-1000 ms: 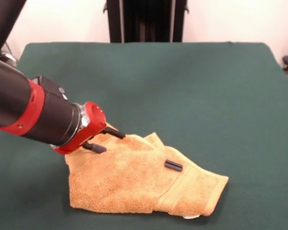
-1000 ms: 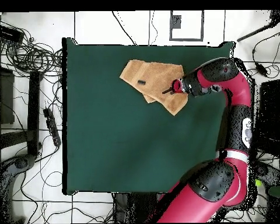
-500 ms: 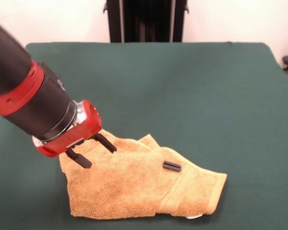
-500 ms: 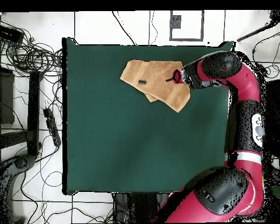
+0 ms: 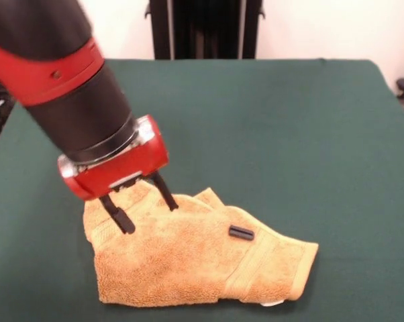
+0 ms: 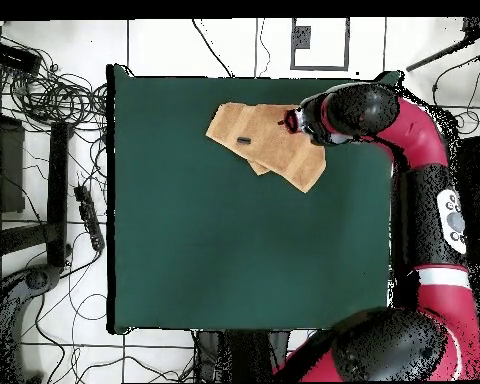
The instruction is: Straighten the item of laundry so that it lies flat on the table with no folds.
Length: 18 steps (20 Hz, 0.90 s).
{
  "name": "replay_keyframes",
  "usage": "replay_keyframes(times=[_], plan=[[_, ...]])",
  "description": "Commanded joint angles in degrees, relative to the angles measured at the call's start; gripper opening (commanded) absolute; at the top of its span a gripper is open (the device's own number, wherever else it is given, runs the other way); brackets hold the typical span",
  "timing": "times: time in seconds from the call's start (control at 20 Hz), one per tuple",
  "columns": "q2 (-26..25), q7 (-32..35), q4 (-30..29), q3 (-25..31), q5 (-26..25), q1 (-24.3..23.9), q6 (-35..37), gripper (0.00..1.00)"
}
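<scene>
So your arm [image 5: 68, 87] comes down steeply from the upper left in the front view, fat black forearm with a red ring, ending in the red wrist block, and it's tipped so the gripper [image 5: 145, 205] points down and a bit toward the camera. The two thin black fingers [image 5: 118, 216] are spread apart with nothing between them, so released, not grasping anything. Their tips sit right over the towel [image 5: 188, 258], well above the cloth; they don't touch it.

The towel lies under and out past the fingers, on the camera-side part of the table [image 5: 289, 134]. It's still bunched: a layer is doubled over, with a pointed folded corner poking out just beyond the fingers, and the ribbed band runs across the end farthest from them. A small white tag peeks out at that end's front edge. There's a small black cylinder [image 5: 241, 233] lying on the cloth, off to the side of the fingers, clear of them.

From overhead, the arm [image 6: 424, 180] curves up along the table's side and bends in over the towel [image 6: 264, 140], with the gripper [image 6: 285, 123] over the cloth's edge.
</scene>
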<state>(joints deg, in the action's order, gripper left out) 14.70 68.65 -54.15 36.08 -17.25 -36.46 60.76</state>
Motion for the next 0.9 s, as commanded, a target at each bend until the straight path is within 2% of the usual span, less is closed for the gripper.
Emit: replay_keyframes(times=[0.05,0.25,0.5,0.65,0.9], plan=[[5.1,9.39,-16.45,-2.97,-0.38,4.04,-5.08,1.0],[6.05,9.28,-23.75,-1.48,0.74,1.88,-12.04,1.0],[5.71,10.88,-28.38,-2.82,-0.89,2.1,-18.84,1.0],[3.3,10.92,-29.71,-4.09,-2.12,1.84,-23.44,1.0],[1.36,8.49,-29.52,-8.44,-7.15,3.36,-29.61,1.0]])
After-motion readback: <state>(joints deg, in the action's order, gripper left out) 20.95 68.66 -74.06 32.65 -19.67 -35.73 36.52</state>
